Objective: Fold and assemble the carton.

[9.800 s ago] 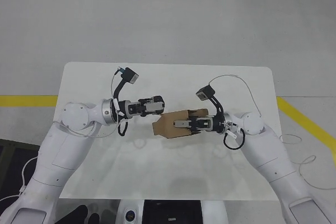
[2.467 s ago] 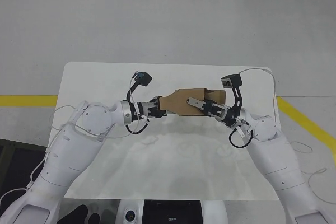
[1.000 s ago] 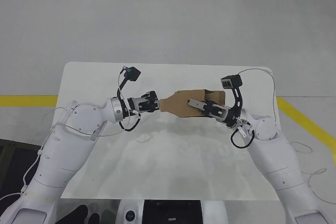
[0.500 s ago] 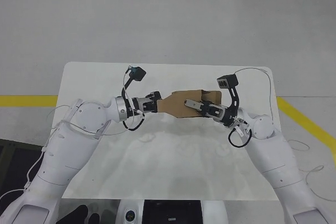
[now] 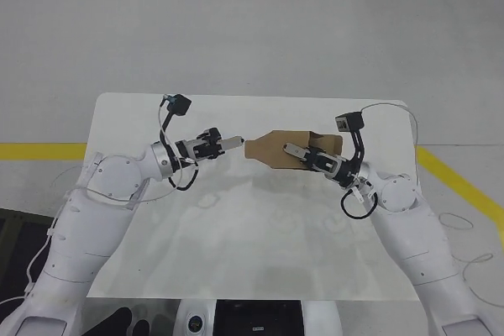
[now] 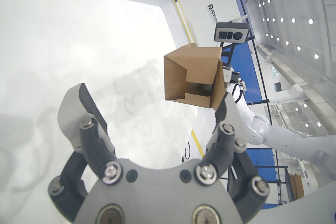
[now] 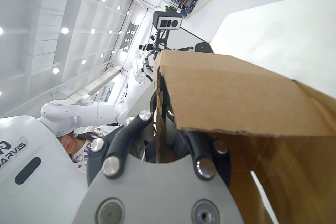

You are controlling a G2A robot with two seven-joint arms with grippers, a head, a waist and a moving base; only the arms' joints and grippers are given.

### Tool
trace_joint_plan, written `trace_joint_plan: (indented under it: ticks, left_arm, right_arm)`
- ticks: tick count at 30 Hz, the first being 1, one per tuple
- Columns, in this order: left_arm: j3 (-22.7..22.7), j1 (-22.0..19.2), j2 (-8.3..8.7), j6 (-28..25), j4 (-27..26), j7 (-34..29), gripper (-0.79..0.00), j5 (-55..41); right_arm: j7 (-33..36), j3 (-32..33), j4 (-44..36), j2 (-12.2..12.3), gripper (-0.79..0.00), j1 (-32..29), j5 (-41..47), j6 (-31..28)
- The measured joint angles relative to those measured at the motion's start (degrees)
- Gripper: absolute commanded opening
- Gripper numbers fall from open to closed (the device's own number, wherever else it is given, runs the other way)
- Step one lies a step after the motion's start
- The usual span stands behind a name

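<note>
Left gripper is nearest to me: fingers spread wide, nothing in them. It sits just short of the carton, apart from it, no contact. The carton lies dead ahead of those fingers with its open end facing them, and the end flaps look only partly turned in.

From the top, the carton runs left-right over the far half of the table, long axis in line with both grippers and apparently clear of the surface. Right gripper has the far end, and in its wrist view the fingers are clamped on one carton wall.

So the left arm is the free one and the one lined up on the open end. My read is that the next flap push goes straight along that axis.

Versus half a second ago, the left gripper was up against the carton's near end. Now it has backed off toward its own side, leaving a visible gap. The right grip is unchanged.
</note>
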Motion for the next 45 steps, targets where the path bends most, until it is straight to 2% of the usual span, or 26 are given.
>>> trace_joint_plan:
  ticks: [4,9,17,23,35,45]
  left_arm:
    - [-1.8,2.3,0.39,-0.4,-3.9,1.0,0.0,1.2]
    - [-0.4,2.1,0.41,0.2,-6.4,-0.5,0.0,4.3]
    - [4.4,-1.2,-0.48,3.4,-2.4,0.1,0.0,6.6]
    - [4.5,-1.5,-0.78,3.8,-0.7,2.8,0.0,5.9]
    - [6.9,-3.0,-1.41,3.2,0.0,1.1,0.0,4.6]
    - [7.0,-3.4,-1.62,2.3,1.0,0.4,0.0,3.3]
  right_arm:
    - [-1.0,0.3,-1.0,0.1,-0.785,-0.8,-1.5,1.2]
    - [-1.6,0.0,-2.3,0.1,-0.785,-1.1,-2.1,1.9]
    - [-0.7,0.1,-4.0,0.2,-0.785,-1.4,-0.7,1.4]
    - [1.0,-0.1,-4.3,0.1,-0.785,-1.1,1.4,0.9]
    - [3.0,-2.0,-3.4,-0.4,-0.785,0.7,5.2,-0.2]
    - [6.1,-3.1,-1.6,-0.9,-0.785,2.0,10.6,-2.1]
